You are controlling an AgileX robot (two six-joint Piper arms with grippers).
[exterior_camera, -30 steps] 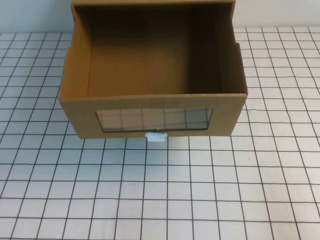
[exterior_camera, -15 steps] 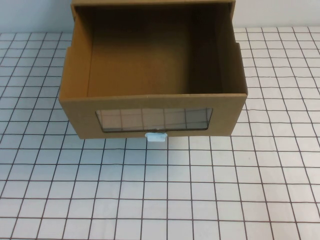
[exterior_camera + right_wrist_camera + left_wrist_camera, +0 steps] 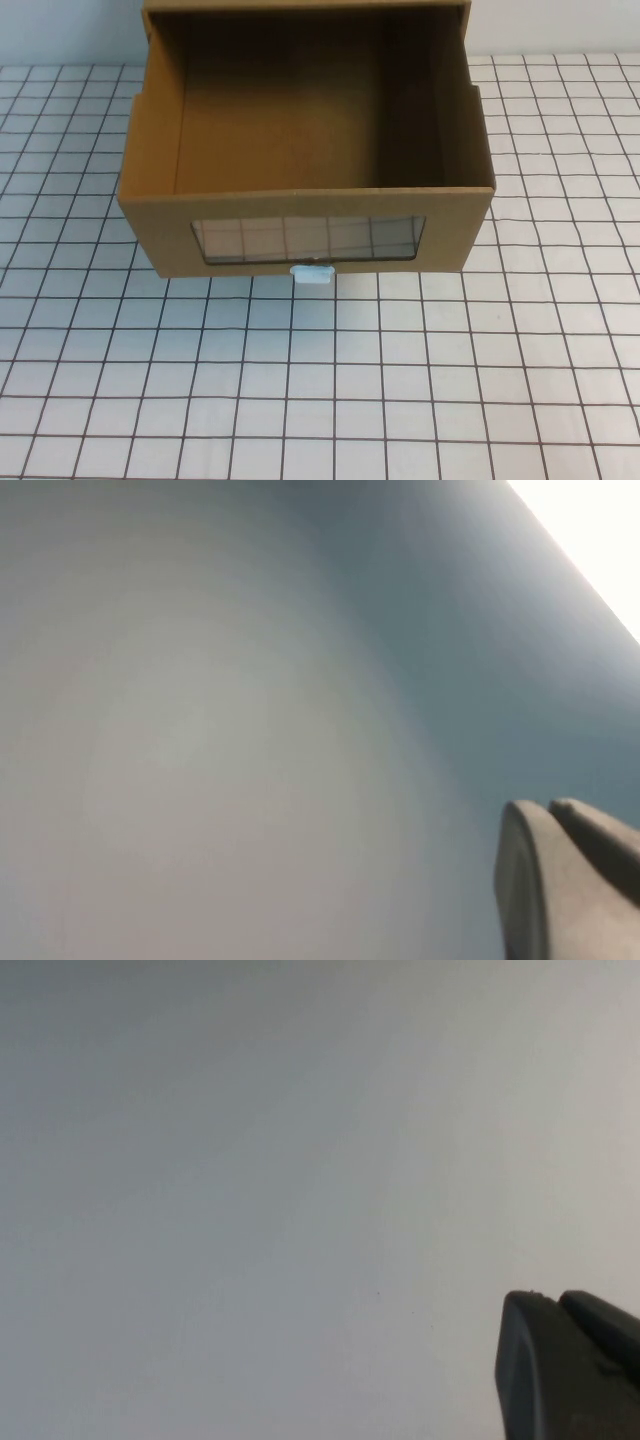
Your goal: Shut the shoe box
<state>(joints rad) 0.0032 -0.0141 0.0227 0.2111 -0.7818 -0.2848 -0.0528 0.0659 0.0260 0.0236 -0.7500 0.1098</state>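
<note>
The shoe box (image 3: 305,215) is a brown cardboard drawer-style box at the back middle of the table in the high view. Its drawer is pulled out toward me and its inside is empty. A clear window (image 3: 308,238) is in the front, with a small white pull tab (image 3: 311,273) below it. Neither arm shows in the high view. My left gripper (image 3: 555,1298) shows only in the left wrist view, shut and empty, facing a blank grey surface. My right gripper (image 3: 548,805) shows only in the right wrist view, shut and empty, facing a blank bluish surface.
The table (image 3: 400,380) has a white cover with a black grid. The box's outer sleeve (image 3: 300,6) stands at the back edge against a pale wall.
</note>
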